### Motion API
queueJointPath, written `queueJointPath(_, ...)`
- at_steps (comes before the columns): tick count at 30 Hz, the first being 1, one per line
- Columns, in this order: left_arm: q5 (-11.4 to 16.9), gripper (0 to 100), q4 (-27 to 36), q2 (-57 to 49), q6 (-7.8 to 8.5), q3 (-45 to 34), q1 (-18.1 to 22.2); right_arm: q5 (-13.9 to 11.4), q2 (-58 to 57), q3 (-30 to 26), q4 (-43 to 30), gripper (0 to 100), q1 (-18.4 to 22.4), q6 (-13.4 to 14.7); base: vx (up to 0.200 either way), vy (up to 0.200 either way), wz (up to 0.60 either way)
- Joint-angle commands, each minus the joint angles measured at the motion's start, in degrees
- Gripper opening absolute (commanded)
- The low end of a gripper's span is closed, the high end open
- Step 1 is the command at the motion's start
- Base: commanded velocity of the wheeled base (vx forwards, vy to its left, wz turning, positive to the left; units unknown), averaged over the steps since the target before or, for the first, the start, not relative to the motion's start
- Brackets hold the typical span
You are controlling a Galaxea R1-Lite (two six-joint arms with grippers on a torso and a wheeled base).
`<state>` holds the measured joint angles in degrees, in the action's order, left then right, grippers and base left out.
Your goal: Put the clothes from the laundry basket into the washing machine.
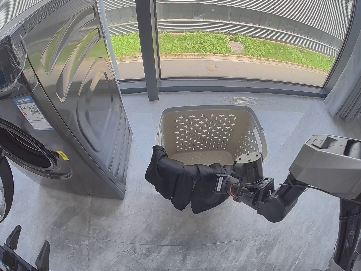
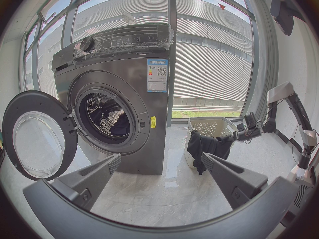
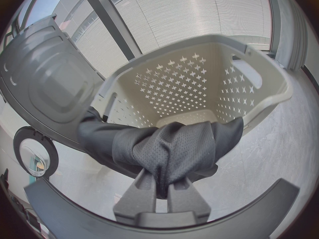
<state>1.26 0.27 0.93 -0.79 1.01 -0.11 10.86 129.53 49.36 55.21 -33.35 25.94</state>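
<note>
A black garment [image 1: 176, 179] hangs over the front rim of the cream laundry basket [image 1: 210, 108], most of it draped outside toward the floor. My right gripper [image 1: 216, 182] is shut on the garment's right end, level with the rim; the right wrist view shows the mesh cloth [image 3: 172, 146] bunched between the fingers [image 3: 141, 193]. The basket [image 3: 199, 83] holds nothing else that I can see. The grey washing machine [image 1: 75, 95] stands to the left, its round door [image 2: 35, 143] swung open and dark clothing lying in the drum [image 2: 111, 120]. My left gripper [image 2: 161, 160] is open and empty, low in front of the machine.
A glass window wall with a dark pillar [image 1: 146, 38] rises behind the basket. A grey curtain [image 1: 346, 91] hangs at the far right. Bare tiled floor [image 1: 150, 226] lies between the basket, the machine and me.
</note>
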Motion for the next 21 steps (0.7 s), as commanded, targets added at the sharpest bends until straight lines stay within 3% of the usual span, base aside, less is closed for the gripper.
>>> queueJointPath(1, -0.03, 100, 0.00, -0.93, -0.09, -0.92, 0.02, -0.14, -12.19, -7.26, 3.06, 0, -2.33, -0.19, 0.000, 0.000, 0.00)
queueJointPath(14, -0.03, 100, 0.00, -0.93, -0.09, -0.92, 0.02, -1.90, -32.32, -21.67, 9.65, 0, -6.20, -0.72, 0.000, 0.000, 0.00)
queueJointPath(18, -0.20, 100, 0.00, -0.93, -0.17, -0.92, 0.02, -5.59, -39.70, -27.12, 14.93, 0, -8.92, -5.02, 0.000, 0.000, 0.00)
queueJointPath(21, -0.29, 100, 0.00, -0.93, -0.17, -0.92, 0.02, -6.03, -40.58, -27.12, 16.16, 0, -9.19, -7.66, 0.000, 0.000, 0.00)
